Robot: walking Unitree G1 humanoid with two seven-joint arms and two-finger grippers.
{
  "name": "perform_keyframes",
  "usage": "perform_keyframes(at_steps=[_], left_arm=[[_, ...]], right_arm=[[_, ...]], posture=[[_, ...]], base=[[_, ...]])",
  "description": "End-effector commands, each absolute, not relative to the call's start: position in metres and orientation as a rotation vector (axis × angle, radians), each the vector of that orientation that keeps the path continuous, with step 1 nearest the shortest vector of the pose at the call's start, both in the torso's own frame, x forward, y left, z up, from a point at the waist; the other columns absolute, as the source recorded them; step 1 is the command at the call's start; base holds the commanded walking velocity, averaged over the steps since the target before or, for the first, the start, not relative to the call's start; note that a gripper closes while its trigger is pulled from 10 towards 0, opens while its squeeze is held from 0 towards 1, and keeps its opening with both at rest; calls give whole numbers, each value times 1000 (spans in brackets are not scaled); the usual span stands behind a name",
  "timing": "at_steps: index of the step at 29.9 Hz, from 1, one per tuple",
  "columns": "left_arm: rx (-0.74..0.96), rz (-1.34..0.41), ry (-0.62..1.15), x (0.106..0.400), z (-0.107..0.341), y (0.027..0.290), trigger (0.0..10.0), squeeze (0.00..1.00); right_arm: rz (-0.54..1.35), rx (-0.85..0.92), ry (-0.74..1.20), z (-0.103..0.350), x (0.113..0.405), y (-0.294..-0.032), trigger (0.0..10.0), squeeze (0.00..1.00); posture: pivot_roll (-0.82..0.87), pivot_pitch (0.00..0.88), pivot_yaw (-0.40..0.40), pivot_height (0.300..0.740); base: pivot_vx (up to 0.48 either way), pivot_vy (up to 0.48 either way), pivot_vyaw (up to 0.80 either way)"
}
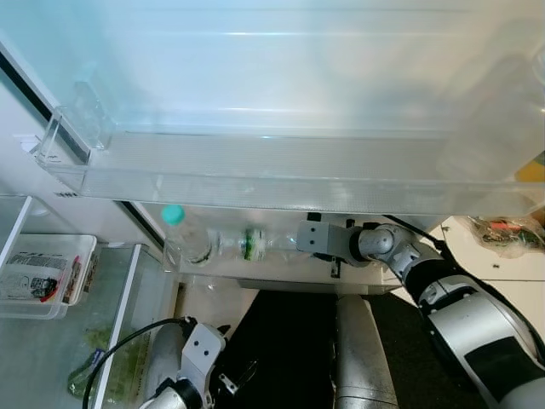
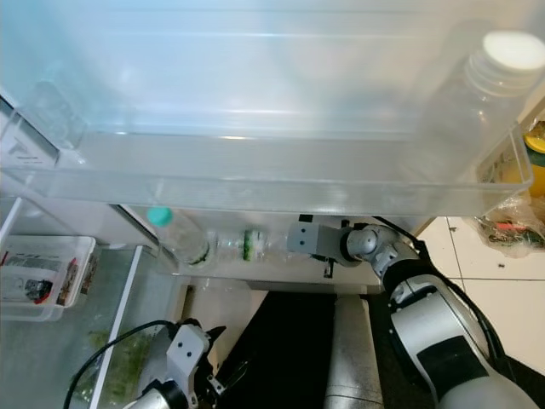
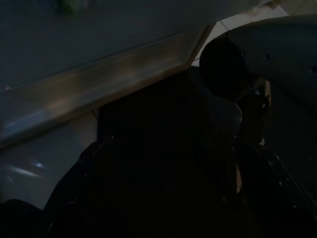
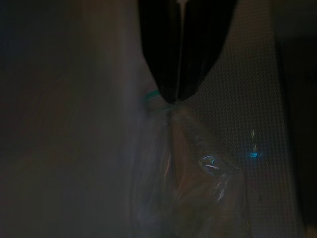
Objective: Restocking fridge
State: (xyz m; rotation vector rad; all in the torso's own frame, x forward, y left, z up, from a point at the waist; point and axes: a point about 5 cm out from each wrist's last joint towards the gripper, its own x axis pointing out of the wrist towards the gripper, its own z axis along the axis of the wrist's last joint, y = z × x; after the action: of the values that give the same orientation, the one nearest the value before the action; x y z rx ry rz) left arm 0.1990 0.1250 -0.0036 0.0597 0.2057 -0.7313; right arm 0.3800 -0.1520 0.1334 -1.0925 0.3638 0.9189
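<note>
A clear water bottle [image 1: 213,242] with a teal cap [image 1: 173,214] and a green label lies nearly level behind the frosted wall of the lower door bin [image 1: 281,277]. My right gripper [image 1: 285,241] reaches in from the right to the bottle's neck end. In the right wrist view its black fingers [image 4: 163,59] are pressed close together on the crumpled clear plastic of the bottle [image 4: 193,168]. My left gripper [image 1: 228,379] hangs low by the open fridge; its wrist view is very dark.
The upper door bin [image 2: 255,183] spans the view, with a large white-capped bottle [image 2: 507,53] at its right end. Inside the fridge at left are a clear box of packets [image 1: 43,277] and a drawer of greens [image 1: 115,362]. A bag [image 1: 502,232] lies on the tiled floor.
</note>
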Motion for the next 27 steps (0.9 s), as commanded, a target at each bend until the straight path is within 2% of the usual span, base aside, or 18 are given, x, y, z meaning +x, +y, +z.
perform_keyframes(at_steps=[1, 10, 11, 12, 14, 15, 16, 27], left_arm=[[23, -713, 446, 163, -40, 137, 10000, 0], [23, -714, 449, 165, -41, 136, 10000, 0], [24, -715, 448, 165, -41, 136, 10000, 0], [25, -716, 446, 166, -40, 136, 10000, 0], [25, -716, 446, 166, -40, 136, 10000, 0], [25, -717, 445, 166, -40, 136, 10000, 0], [24, -717, 445, 166, -40, 136, 10000, 0], [24, -719, 450, 162, -41, 137, 10000, 0]], right_arm=[[947, -1079, 421, 119, 373, -155, 0, 0], [944, -1069, 425, 124, 374, -160, 0, 0], [939, -1067, 423, 124, 375, -161, 3098, 0], [920, -1038, 421, 125, 375, -161, 10000, 0], [920, -1038, 421, 125, 375, -161, 10000, 0], [917, -1030, 427, 125, 375, -161, 10000, 302], [919, -1029, 427, 123, 375, -161, 10000, 1000], [913, -1031, 373, 123, 376, -152, 10000, 1000]], posture=[[61, 450, 32, 453], [56, 445, 33, 453], [56, 445, 33, 453], [56, 445, 33, 453], [56, 445, 33, 453], [55, 445, 33, 453], [57, 447, 35, 453], [63, 458, 37, 453]], base=[[0, 0, 0], [0, 0, 0], [0, 0, 0], [0, 0, 0], [0, 0, 0], [0, 0, 0], [0, 0, 0], [0, 0, 0]])
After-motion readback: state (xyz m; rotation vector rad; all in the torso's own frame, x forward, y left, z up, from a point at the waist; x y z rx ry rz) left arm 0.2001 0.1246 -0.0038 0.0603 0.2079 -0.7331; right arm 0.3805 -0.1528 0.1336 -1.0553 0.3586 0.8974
